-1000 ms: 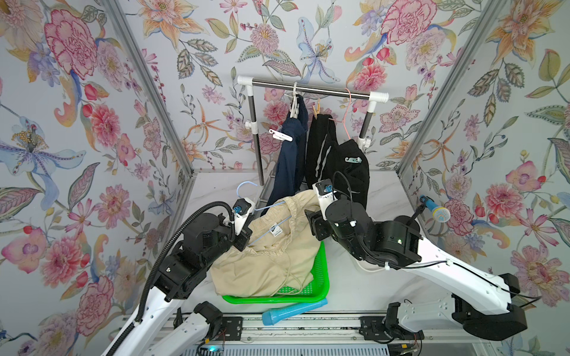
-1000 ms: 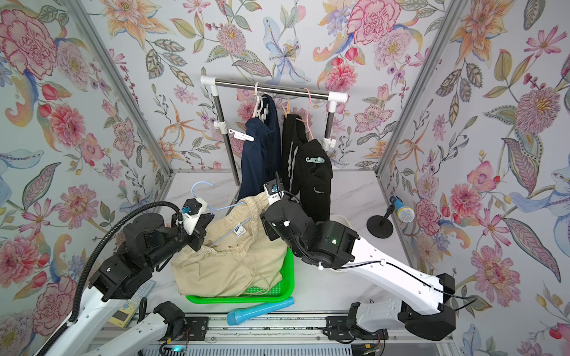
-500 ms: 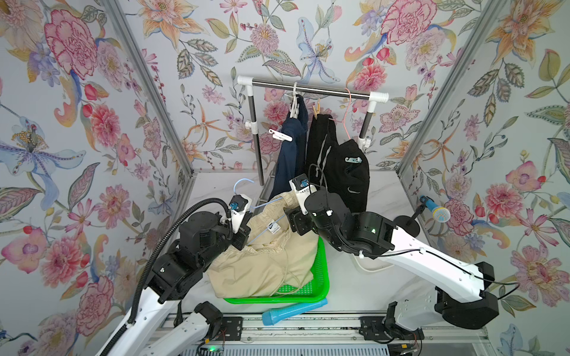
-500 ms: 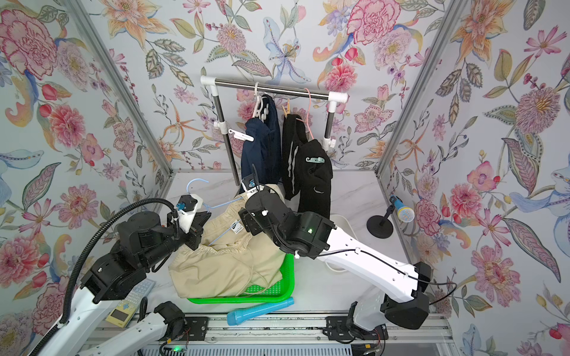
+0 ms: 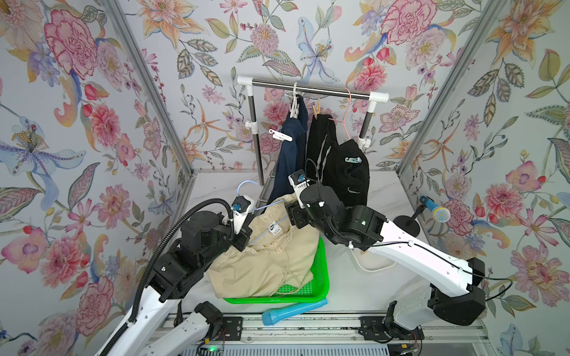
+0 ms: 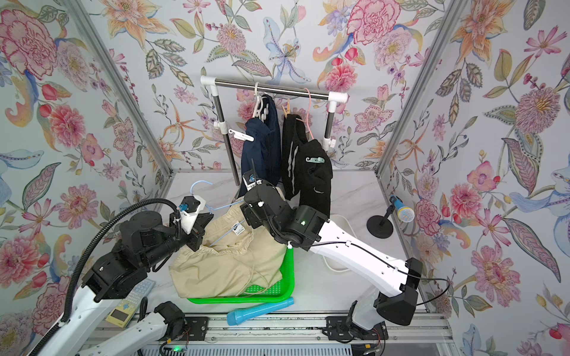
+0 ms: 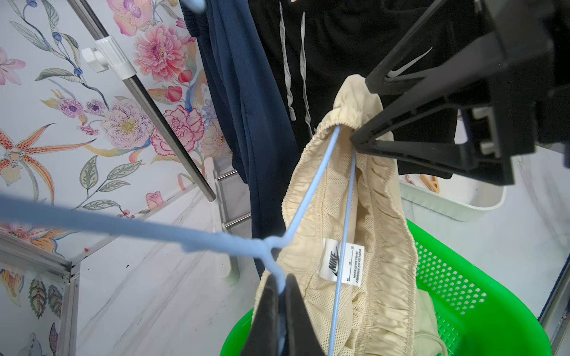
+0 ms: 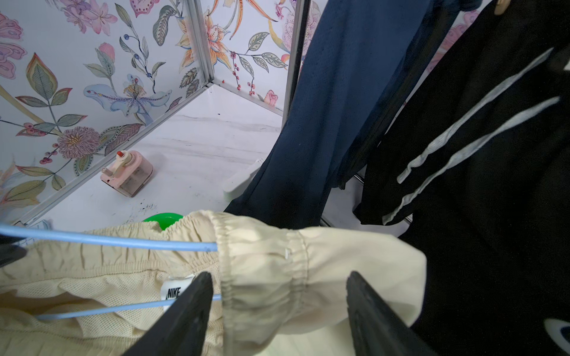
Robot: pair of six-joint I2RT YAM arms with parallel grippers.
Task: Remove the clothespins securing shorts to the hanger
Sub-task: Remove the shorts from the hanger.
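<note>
The left gripper [image 7: 279, 296] pinches the blue hanger [image 7: 311, 188], whose cream shorts [image 5: 271, 262] sag onto the green basket [image 5: 320, 277]. The right gripper [image 8: 277, 274] straddles the waistband's end, jaws apart (2 more hang behind: white clip [image 5: 280, 135] on navy shorts [image 5: 290, 166], teal clip [image 5: 353, 159] on black shorts [image 5: 348, 182]).

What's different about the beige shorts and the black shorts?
The beige shorts slump over the green basket; the black shorts hang from the rail. The beige shorts sit on a blue hanger, pinched by the left claw; the black shorts use a pink hanger. The black shorts have grey drawstrings and a teal clip; the beige shorts show neither. Both carry a Nike mark.
</note>
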